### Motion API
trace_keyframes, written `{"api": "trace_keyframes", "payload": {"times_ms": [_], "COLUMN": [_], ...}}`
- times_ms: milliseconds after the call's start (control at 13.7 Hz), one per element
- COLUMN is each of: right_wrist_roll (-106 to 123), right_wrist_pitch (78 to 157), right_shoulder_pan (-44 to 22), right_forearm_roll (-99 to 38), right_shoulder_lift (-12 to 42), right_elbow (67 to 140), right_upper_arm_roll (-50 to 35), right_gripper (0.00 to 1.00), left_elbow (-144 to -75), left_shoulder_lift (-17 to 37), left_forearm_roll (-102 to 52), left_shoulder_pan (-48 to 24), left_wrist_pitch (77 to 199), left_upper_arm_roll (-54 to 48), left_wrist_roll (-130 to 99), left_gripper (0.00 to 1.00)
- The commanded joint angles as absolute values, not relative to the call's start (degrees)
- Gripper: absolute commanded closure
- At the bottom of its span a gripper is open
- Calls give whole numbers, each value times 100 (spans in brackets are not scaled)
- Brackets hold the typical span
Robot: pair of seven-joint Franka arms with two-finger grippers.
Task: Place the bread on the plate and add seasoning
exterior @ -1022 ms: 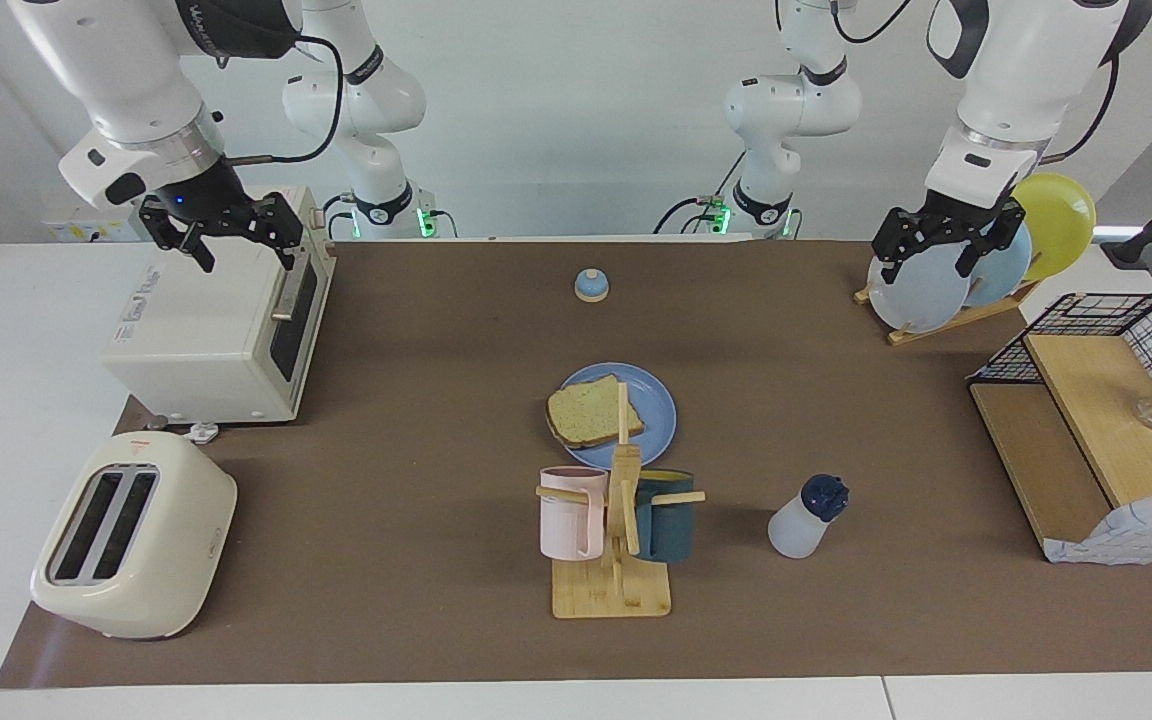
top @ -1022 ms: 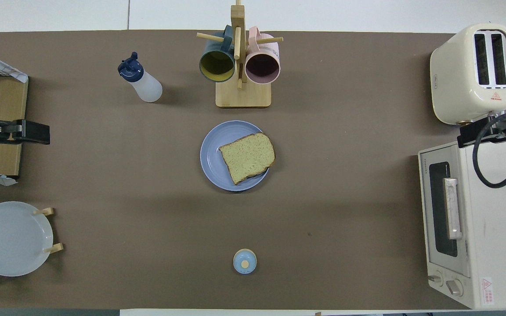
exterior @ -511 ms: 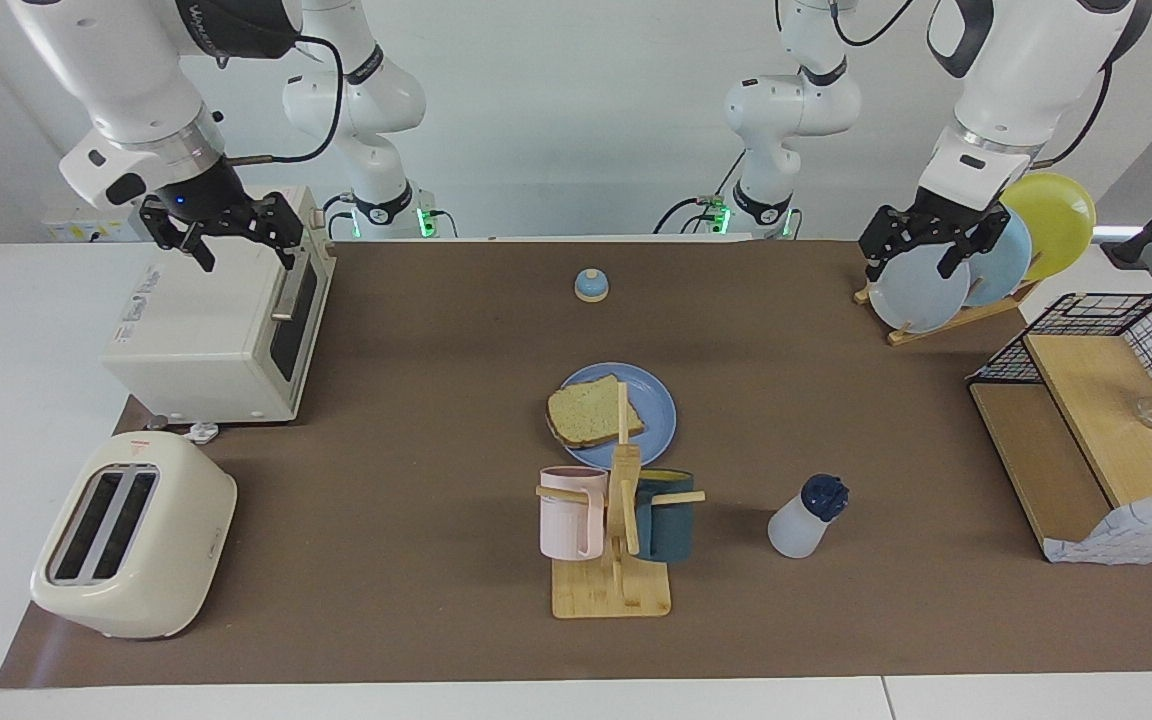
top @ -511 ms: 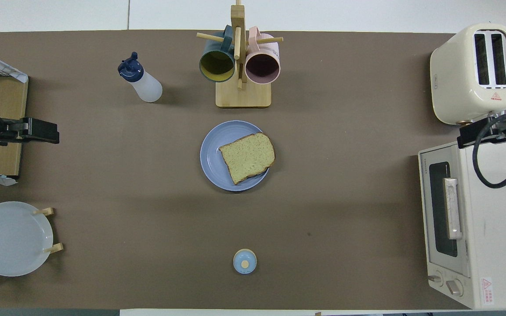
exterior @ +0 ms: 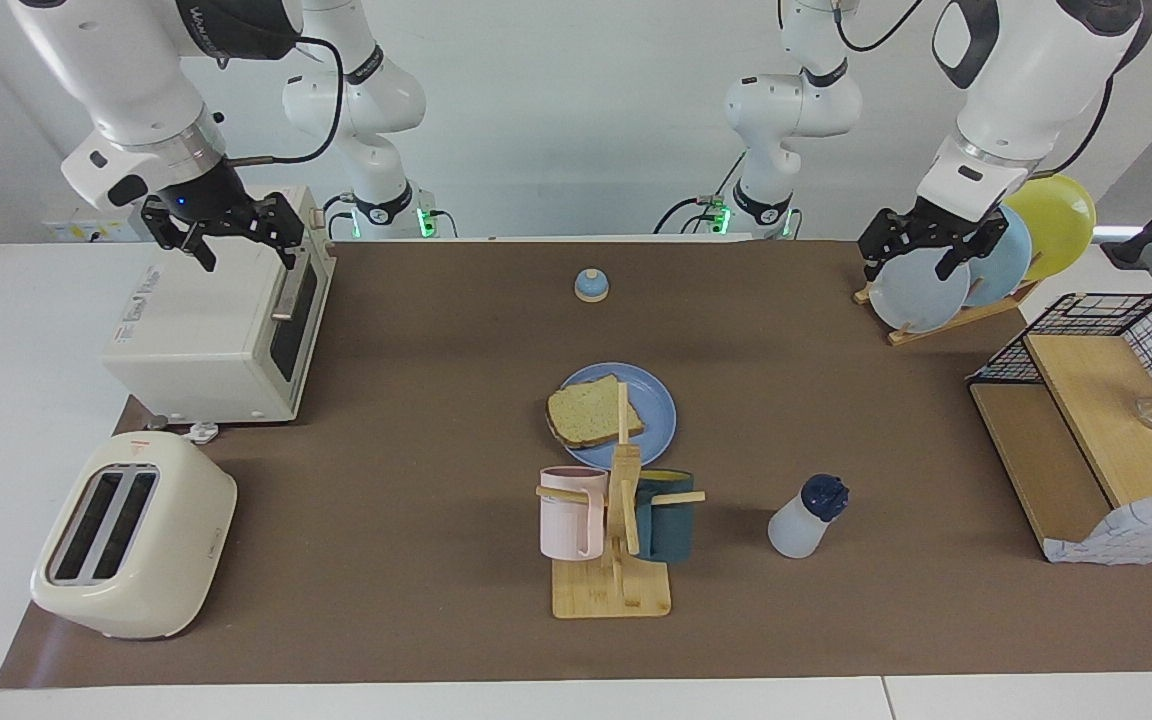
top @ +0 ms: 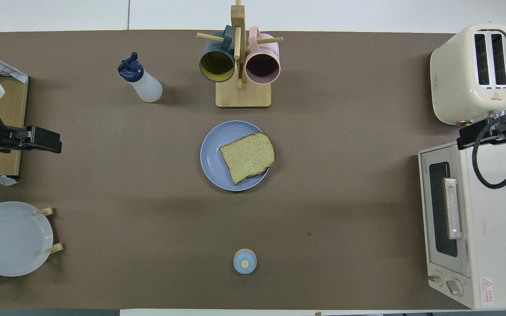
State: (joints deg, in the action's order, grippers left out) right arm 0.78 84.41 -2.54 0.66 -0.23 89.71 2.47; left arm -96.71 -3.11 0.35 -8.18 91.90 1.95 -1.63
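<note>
**Bread plated, seasoning bottle untouched**

The likeliest trouble lies in the reach for the seasoning bottle (exterior: 804,520). It stands upright on the brown surface (exterior: 416,400), beside the mug tree (exterior: 616,530) toward the left arm's end, and a careless approach could knock it over or send it rolling. The mug tree's pegs and its pink mug (exterior: 568,512) and dark teal mug (exterior: 664,515) crowd the space just beside the plate, so an arm swinging in with the bottle may clip them. The bread (exterior: 592,412) overhangs the rim of the periwinkle plate (exterior: 651,400) on the side toward the right arm's end, so seasoning aimed off-centre could land on the surface instead.

The bread is a square tan slice, speckled, with a darker crust, lying flat on the plate, which sits nearer to the robots than the mug tree. The bottle is translucent white with a navy flip cap, closed as far as I can judge.

The left end effector (exterior: 918,245) hangs near the wire rack, fingers wide, holding nothing. The right end effector (exterior: 226,232) waits over the toaster oven (exterior: 216,330), also wide and empty.
</note>
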Motion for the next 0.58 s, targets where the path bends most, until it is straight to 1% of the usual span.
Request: {"api": "trace_keyframes", "payload": {"times_ms": [0,511], "right_wrist_roll": [211,220], "right_wrist_pitch": [8420,8420], "right_shoulder_pan": [-202,-176], "right_forearm_roll": [79,79], "right_shoulder_lift": [-149,-149], "right_elbow": [9123,9132], "right_upper_arm_roll": [220,220], "right_gripper": [0,0], "left_elbow": [-9466,-9475], "left_shoulder_lift": [-237,-264], "left_forearm_roll": [44,35], "left_shoulder_pan": [-1046,-1002], "left_wrist_pitch": [9088,9079], "left_upper_arm_roll": [325,316], "left_wrist_roll": [-79,-62], "left_gripper": [0,0]}}
